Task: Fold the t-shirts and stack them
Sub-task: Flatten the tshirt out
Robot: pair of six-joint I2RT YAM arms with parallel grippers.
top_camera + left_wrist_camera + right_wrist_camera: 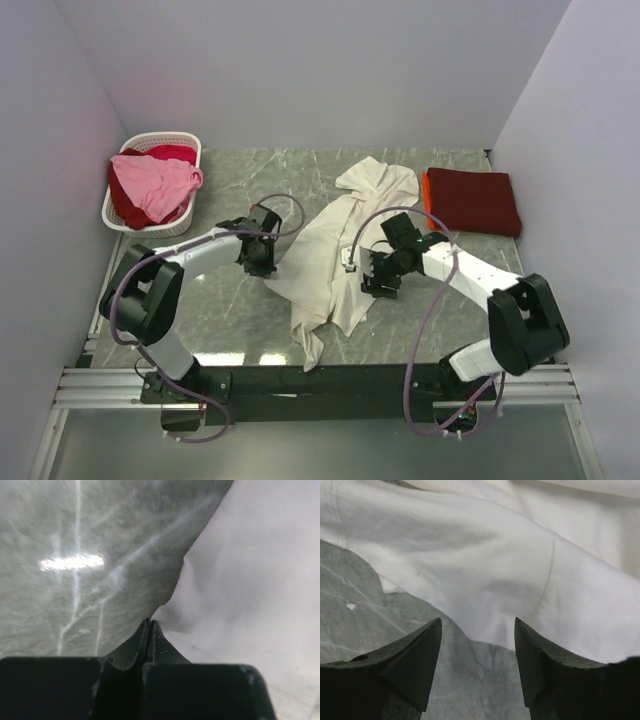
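Nearest you, the cream-white t-shirt (330,260) lies crumpled down the middle of the table (235,315). Its narrow lower end trails toward the near edge, between the two arm bases. From there it widens and runs away from you, slanting to the right, and ends in a bunched fold toward the back wall.

Your left pincer (150,624) is down at the shirt's left edge, about halfway along its length. It is clenched, the two fingers pressed together with their tips right at the border of the cloth. You cannot tell from the wrist view whether any cloth is caught between them. To its left is marbled table with a spot of glare.

Your right pincer (477,622) sits at the shirt's right edge, roughly level with the left one. It is released and gripping nothing. The fingers stand well apart, low over the table, with the cream hem lying just beyond their tips.

Farther back on the right, the dark red t-shirt (472,200) rests folded in a neat rectangle, apart from the cream one. At the far left, a white slatted basket (160,229) holds the pink t-shirt (150,185), which is heaped on top, and the red t-shirt (170,153) behind and beneath it.
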